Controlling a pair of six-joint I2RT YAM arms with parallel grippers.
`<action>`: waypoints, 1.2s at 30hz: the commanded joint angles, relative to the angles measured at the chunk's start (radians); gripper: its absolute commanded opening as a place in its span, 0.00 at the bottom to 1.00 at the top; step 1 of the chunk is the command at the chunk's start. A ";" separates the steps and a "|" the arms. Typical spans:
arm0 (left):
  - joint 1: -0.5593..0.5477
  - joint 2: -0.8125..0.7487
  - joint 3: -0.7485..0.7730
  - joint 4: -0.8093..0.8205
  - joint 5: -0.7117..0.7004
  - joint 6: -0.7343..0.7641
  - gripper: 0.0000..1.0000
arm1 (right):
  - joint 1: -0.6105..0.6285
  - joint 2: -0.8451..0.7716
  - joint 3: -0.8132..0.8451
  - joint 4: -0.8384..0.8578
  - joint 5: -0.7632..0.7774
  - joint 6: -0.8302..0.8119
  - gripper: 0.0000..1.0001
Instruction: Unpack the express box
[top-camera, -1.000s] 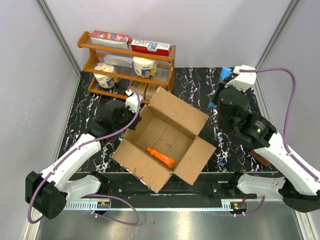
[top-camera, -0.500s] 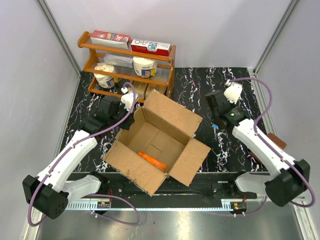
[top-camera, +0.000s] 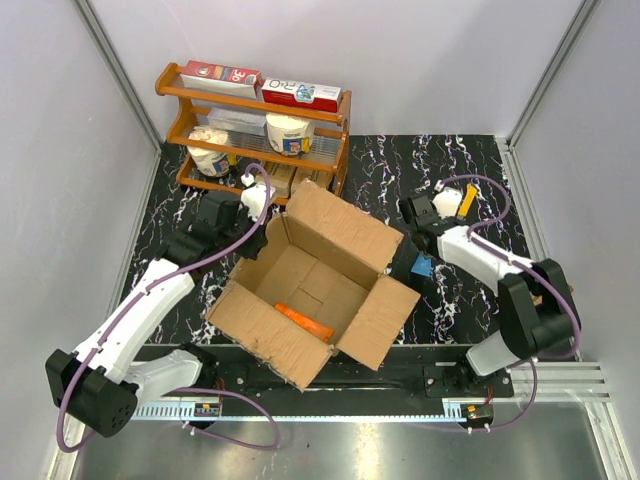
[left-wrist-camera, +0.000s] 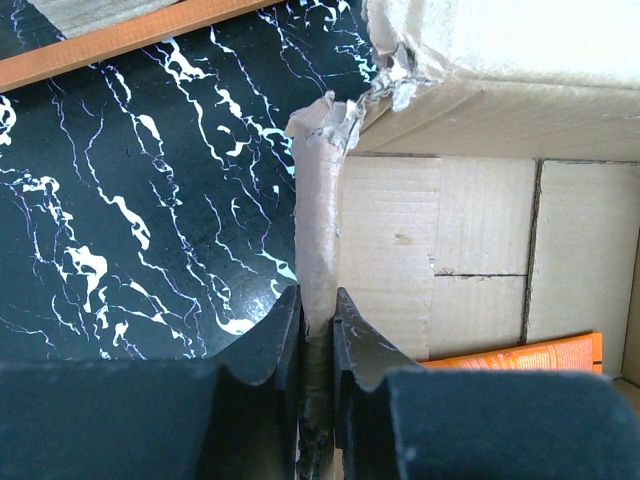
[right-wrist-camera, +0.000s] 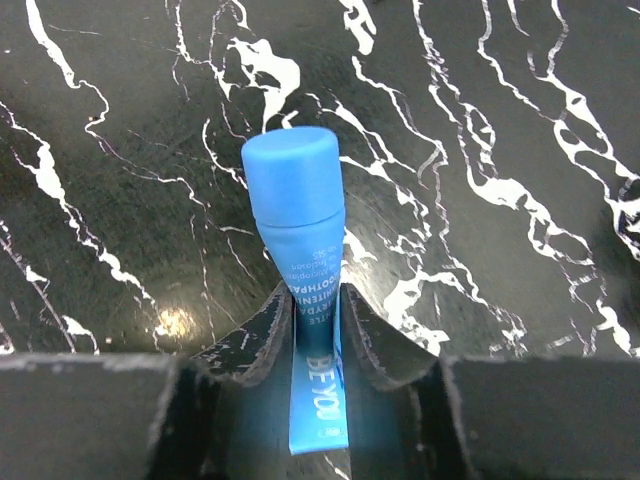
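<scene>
My left hand (left-wrist-camera: 318, 303) is nearly closed, pinching a side wall of the express box (top-camera: 350, 228) just short of its torn far-left corner. The box sits open on the black marbled counter (top-camera: 470, 170), turned at an angle, with three flaps spread outward. An orange packet (top-camera: 305, 322) lies on the box floor toward its near side.

Just right of the box, my right hand (right-wrist-camera: 315, 300) has narrow jaws pressed on either side of a blue tube (right-wrist-camera: 293, 190), whose capped end points away from the hand. I can't tell from this view whether the tube rests on the counter or hangs just above it. A wooden rack (top-camera: 250, 103) of goods stands behind the box's far-left corner.
</scene>
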 joint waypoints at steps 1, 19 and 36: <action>0.008 0.000 0.071 0.066 0.040 -0.026 0.00 | -0.021 0.087 0.050 0.159 -0.009 -0.058 0.33; 0.019 0.016 0.072 0.101 0.037 -0.014 0.00 | -0.029 -0.098 0.242 0.001 -0.052 -0.163 0.69; 0.022 0.071 0.056 0.175 0.105 -0.006 0.00 | 0.293 -0.348 0.375 0.047 -0.811 -0.636 0.72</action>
